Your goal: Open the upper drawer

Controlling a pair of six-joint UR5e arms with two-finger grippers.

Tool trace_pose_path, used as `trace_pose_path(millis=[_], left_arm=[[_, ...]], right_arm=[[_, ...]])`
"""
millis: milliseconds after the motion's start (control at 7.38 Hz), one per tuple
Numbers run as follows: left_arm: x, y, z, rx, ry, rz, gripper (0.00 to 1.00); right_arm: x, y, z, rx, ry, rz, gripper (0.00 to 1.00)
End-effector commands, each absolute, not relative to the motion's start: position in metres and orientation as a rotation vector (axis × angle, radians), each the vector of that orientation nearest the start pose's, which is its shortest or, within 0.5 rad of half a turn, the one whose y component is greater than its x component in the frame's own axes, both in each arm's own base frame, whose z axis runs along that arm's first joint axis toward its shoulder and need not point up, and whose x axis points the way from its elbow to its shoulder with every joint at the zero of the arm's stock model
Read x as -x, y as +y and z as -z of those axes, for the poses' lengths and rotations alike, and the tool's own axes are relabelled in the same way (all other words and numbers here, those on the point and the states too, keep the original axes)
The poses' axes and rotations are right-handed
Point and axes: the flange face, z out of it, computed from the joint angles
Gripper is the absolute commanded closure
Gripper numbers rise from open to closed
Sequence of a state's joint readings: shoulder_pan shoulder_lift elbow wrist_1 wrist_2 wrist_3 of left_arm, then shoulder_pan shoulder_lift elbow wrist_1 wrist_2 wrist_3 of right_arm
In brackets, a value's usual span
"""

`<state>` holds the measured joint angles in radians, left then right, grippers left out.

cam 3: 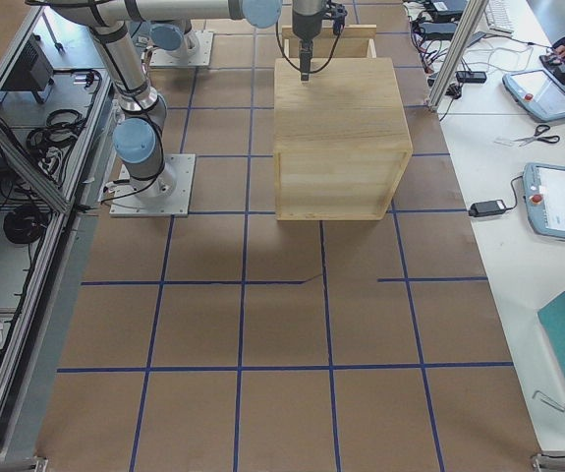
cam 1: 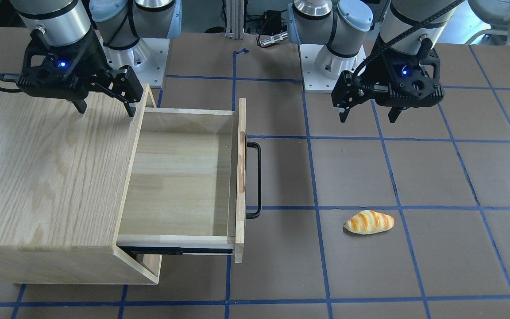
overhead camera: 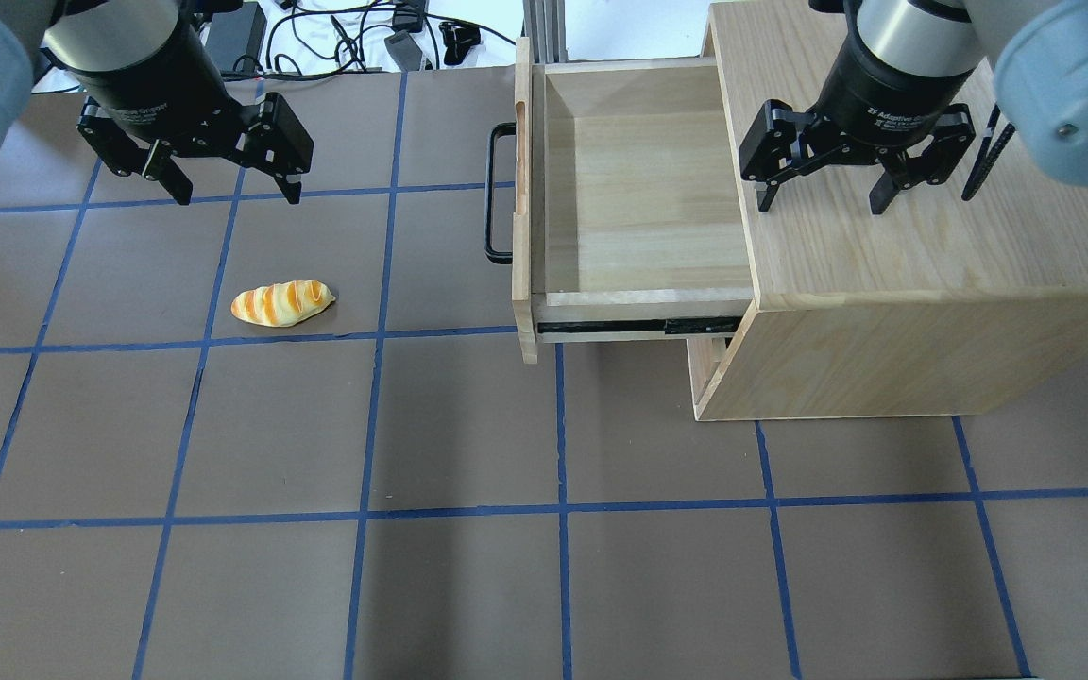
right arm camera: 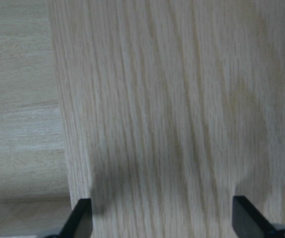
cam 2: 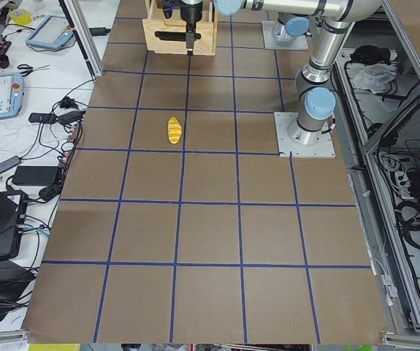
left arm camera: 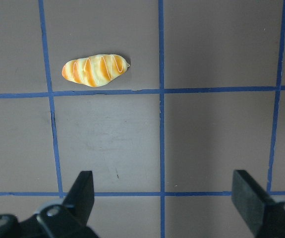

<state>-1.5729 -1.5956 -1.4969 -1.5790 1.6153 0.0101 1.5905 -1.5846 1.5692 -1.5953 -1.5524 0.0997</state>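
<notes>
Overhead exterior: upper drawer open leftward, handle running near-far.

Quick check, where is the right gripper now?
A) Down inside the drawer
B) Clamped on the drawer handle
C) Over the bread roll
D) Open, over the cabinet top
D: the right gripper is open over the cabinet top, behind the pulled-out drawer and away from its handle.

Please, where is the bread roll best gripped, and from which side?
I would grip the bread roll across its narrow middle, coming straight down from above: it lies flat on the table, elongated, with free space all around. The open left claw hangs nearest.
</notes>
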Motion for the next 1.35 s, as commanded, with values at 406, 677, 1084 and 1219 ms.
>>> trace_pose_path(millis=[406, 677, 1084, 1219], left_arm=[[0.1322, -0.5006, -0.5081, -0.020, 3.107, 0.059, 0.00], [0.1315, -0.4972, -0.5058, -0.018, 3.107, 0.052, 0.00], [0.1305, -0.4940, -0.5051, -0.016, 3.106, 0.050, 0.00], [0.1305, -0.4940, -0.5051, -0.016, 3.106, 0.050, 0.00]], right_arm=[[-0.1449, -0.4871, -0.4979, -0.124, 3.118, 0.060, 0.00], [-0.1449, -0.4871, -0.4979, -0.124, 3.118, 0.060, 0.00], [-0.1450, -0.4871, -0.4979, -0.124, 3.116, 0.060, 0.00], [-0.1449, -0.4871, -0.4979, -0.124, 3.118, 0.060, 0.00]])
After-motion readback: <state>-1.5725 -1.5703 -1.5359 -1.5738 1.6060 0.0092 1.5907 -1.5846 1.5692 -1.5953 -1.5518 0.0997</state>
